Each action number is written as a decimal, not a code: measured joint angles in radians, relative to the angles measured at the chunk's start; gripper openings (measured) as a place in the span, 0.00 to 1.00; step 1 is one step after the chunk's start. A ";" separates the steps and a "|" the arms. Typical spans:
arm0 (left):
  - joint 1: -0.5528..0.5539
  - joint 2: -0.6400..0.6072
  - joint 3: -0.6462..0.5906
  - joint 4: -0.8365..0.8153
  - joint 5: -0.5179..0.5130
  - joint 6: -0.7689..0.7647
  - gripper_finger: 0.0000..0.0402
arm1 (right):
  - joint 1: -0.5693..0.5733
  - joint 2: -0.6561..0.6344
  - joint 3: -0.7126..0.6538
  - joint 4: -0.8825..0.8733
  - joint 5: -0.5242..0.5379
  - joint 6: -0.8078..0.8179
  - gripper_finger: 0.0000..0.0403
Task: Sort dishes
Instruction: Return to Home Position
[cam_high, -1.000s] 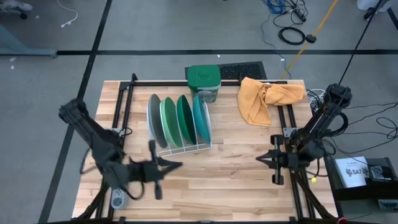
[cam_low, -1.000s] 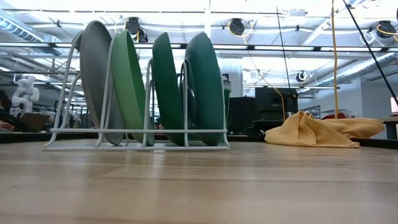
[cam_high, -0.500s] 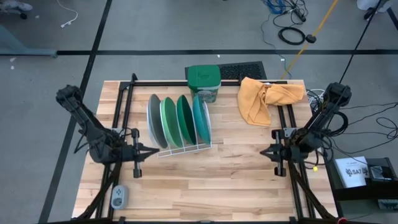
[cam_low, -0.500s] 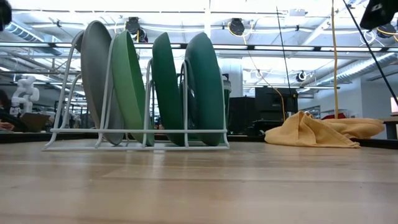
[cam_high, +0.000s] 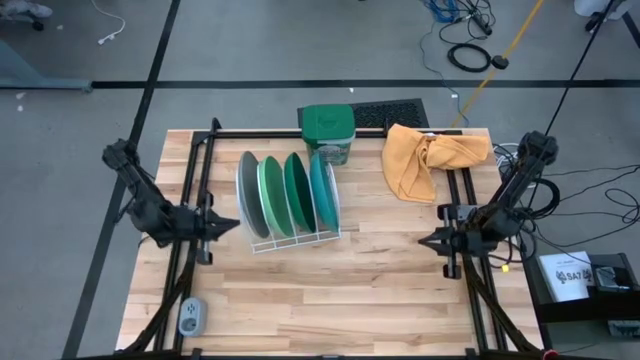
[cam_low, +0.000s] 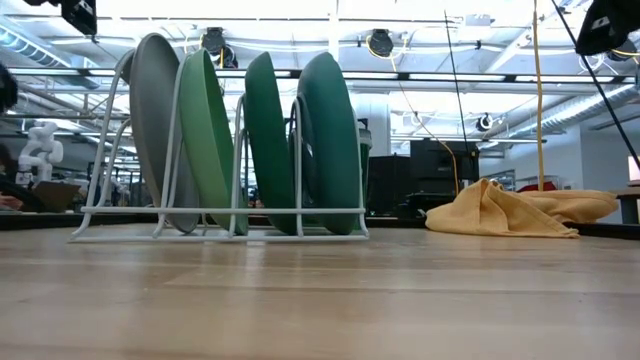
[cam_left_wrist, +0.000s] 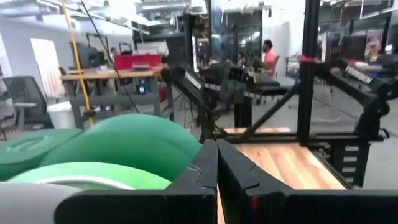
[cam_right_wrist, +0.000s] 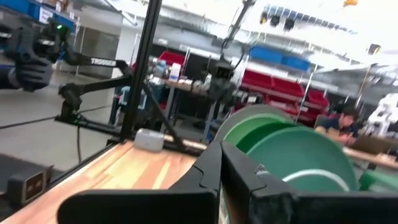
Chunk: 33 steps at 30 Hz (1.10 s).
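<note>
The four dishes (cam_high: 296, 190) stand on edge in the wire rack (cam_high: 296, 241), toward the rear of the tabletop (cam_high: 340, 300). Left tool (cam_high: 232, 225) and right tool (cam_high: 424, 240) hover near opposite side edges, each with its fingers pressed together.

Table (cam_high: 380, 290): pale wood planks, smooth, low sheen. Plates (cam_low: 270, 140): smooth, semi-gloss, prob. plastic. Rack (cam_low: 130, 209): thin wire, white-coated. Cloth (cam_high: 425, 158), far right: soft yellow fabric, crumpled, matt. Tub (cam_high: 328, 130): green plastic, slight sheen.

Left gripper (cam_high: 230, 225) at left edge of table (cam_high: 330, 290), jaws closed, pointing inward. Right gripper (cam_high: 424, 240) at right edge, same. Both arms folded.
</note>
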 joint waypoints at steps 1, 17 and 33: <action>0.000 -0.031 -0.006 -0.005 0.003 0.015 0.00 | -0.001 -0.024 0.000 -0.050 0.000 0.029 0.00; 0.000 -0.311 -0.011 -0.411 0.065 -0.134 0.00 | -0.001 -0.398 0.000 -0.573 0.005 0.234 0.00; 0.000 -0.331 -0.177 -0.328 0.096 -0.238 0.00 | -0.016 -0.599 0.000 -0.824 0.028 0.309 0.00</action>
